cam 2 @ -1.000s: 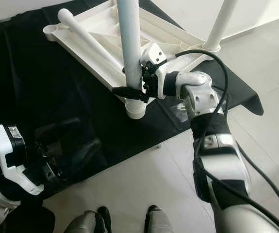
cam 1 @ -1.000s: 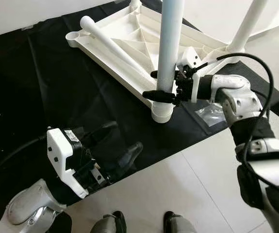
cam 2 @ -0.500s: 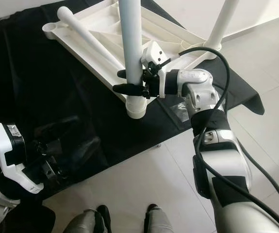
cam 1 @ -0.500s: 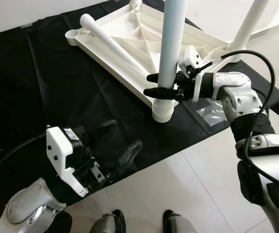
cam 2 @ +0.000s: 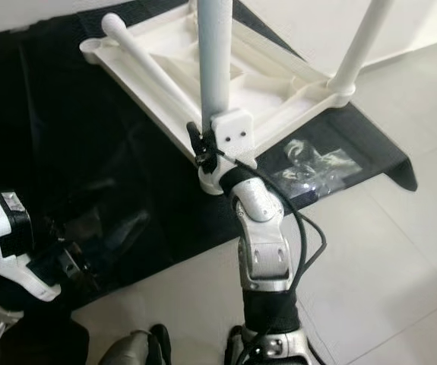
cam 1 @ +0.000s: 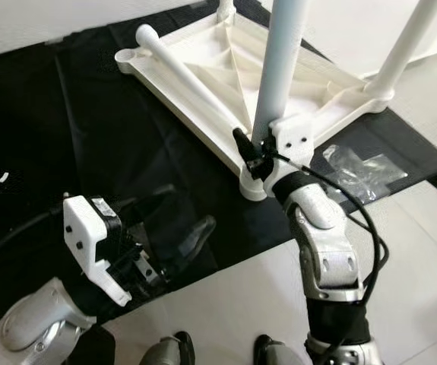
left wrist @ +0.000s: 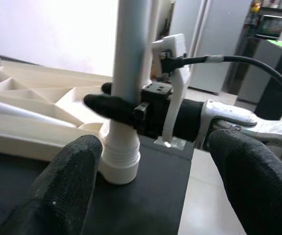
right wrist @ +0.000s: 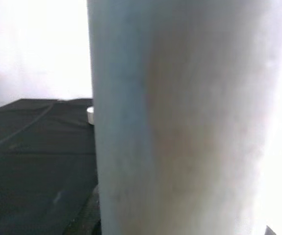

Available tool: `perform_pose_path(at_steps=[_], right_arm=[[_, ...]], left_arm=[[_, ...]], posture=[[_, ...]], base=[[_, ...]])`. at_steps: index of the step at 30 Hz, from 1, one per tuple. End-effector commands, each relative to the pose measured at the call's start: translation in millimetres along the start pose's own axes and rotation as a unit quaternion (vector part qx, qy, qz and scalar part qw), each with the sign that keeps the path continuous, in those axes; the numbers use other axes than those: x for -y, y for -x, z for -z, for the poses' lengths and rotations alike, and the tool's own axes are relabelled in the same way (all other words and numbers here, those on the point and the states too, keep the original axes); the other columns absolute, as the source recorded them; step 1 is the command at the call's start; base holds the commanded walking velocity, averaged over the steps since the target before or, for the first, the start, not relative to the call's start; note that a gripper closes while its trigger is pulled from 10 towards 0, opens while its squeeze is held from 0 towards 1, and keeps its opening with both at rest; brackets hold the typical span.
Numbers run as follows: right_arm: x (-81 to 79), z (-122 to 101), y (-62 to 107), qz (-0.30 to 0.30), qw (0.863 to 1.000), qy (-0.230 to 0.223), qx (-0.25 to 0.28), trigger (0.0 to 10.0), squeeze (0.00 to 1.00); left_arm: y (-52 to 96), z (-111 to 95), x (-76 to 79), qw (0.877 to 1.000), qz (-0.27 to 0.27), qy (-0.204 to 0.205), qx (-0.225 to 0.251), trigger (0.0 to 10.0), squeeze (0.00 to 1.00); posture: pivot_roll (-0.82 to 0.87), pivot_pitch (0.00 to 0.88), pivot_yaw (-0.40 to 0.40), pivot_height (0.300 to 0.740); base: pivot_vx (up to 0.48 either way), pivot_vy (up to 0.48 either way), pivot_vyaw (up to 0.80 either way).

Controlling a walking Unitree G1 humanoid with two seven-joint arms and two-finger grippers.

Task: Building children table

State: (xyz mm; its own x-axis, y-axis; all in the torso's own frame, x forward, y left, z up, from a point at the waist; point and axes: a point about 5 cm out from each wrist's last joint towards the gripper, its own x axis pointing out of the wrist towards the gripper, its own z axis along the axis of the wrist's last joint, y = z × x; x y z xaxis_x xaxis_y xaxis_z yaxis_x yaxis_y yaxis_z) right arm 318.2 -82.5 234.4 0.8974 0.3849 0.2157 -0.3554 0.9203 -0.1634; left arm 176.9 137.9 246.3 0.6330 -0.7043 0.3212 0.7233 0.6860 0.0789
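Observation:
A white children's table (cam 1: 203, 57) lies upside down on a black cloth (cam 1: 66, 137). One white leg (cam 1: 283, 68) stands upright in the near corner socket (cam 1: 253, 185). My right gripper (cam 1: 252, 148) is shut on this leg just above the socket, its wrist on the near side. The same leg looms close in the right wrist view (right wrist: 180, 122). My left gripper (cam 1: 180, 219) hangs open low at the left over the cloth, holding nothing; its fingers (left wrist: 67, 191) frame the gripped leg (left wrist: 131, 49) from a short way off.
A loose white leg (cam 1: 188, 76) lies across the table's underside. Another leg (cam 1: 404, 46) stands upright at the far right corner. A clear plastic bag (cam 1: 355, 167) lies on the cloth to the right. Pale tiled floor (cam 1: 416, 266) lies in front.
My right arm has swung from the right side round to the near side of the leg, still gripping it. The view has shifted a little. The left gripper has hardly moved.

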Motion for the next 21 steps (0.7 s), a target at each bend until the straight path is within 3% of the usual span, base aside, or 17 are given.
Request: perform_pose_path(at_steps=[1,2,8,9,10,11,13,16,17,18,19,21], right_arm=[[-12.1,32,0.8,-0.016,0.997,-0.022,-0.078,0.6,0.0],[-15.7,28,-5.7,-0.039,0.996,-0.03,-0.069,10.0,0.0],[-15.1,25,-7.8,-0.051,0.996,-0.03,-0.063,10.0,0.0],[-14.1,17,-9.8,-0.073,0.996,-0.027,-0.048,10.0,0.78],[-14.1,17,-9.8,-0.073,0.996,-0.027,-0.048,10.0,0.78],[-7.1,7,-15.8,-0.107,0.994,-0.024,-0.028,10.0,1.0],[3.5,-13,-23.6,-0.188,0.982,-0.015,0.006,10.0,1.0],[5.0,-20,-23.5,-0.214,0.977,-0.01,0.014,10.0,1.0],[7.9,-23,-23.8,-0.25,0.968,0.008,0.017,10.0,0.94],[7.9,-23,-23.8,-0.25,0.968,0.008,0.017,10.0,0.94],[11.3,-25,-24.3,-0.294,0.955,0.02,0.018,10.0,0.0],[11.3,-25,-24.3,-0.294,0.955,0.02,0.018,10.0,0.0]], left_arm=[[0.8,1,1.3,1.0,0.01,0.002,-0.009,10.0,0.0],[1.4,0,0.1,1.0,0.007,-0.001,-0.006,10.0,0.0],[2.0,1,0.3,1.0,0.005,0.0,-0.006,10.0,0.0],[2.3,1,0.4,1.0,0.004,0.001,-0.006,10.0,0.0],[2.3,1,0.4,1.0,0.004,0.001,-0.006,10.0,0.0],[1.6,2,-0.1,1.0,0.003,0.0,-0.006,10.0,0.0],[0.3,2,-0.1,1.0,0.003,0.001,-0.005,10.0,0.0],[0.0,2,0.2,1.0,0.003,0.0,-0.005,10.0,0.0],[0.3,2,0.5,1.0,0.003,0.0,-0.005,10.0,0.0],[0.3,2,0.5,1.0,0.003,0.0,-0.005,10.0,0.0],[0.7,2,0.9,1.0,0.004,0.0,-0.006,10.0,0.0],[0.7,2,0.9,1.0,0.004,0.0,-0.006,10.0,0.0]], posture=[[0.0,0.289,0.029,0.74],[0.0,0.286,0.029,0.74],[0.0,0.286,0.029,0.74],[0.01,0.283,0.029,0.74],[0.01,0.283,0.029,0.74],[0.03,0.279,0.037,0.74],[0.03,0.275,0.037,0.74],[0.03,0.275,0.037,0.74],[0.04,0.273,0.034,0.74],[0.04,0.273,0.034,0.74],[0.04,0.271,0.032,0.74],[0.04,0.271,0.032,0.74]], base=[[0.0,0.0,0.0],[0.0,0.0,0.0],[0.0,0.0,0.0],[0.0,0.0,0.0],[0.0,0.0,0.0],[0.0,0.0,0.0],[0.0,0.0,0.0],[0.0,0.0,0.0],[0.0,0.0,0.0],[0.0,0.0,0.0],[0.0,0.0,0.0],[0.0,0.0,0.0]])
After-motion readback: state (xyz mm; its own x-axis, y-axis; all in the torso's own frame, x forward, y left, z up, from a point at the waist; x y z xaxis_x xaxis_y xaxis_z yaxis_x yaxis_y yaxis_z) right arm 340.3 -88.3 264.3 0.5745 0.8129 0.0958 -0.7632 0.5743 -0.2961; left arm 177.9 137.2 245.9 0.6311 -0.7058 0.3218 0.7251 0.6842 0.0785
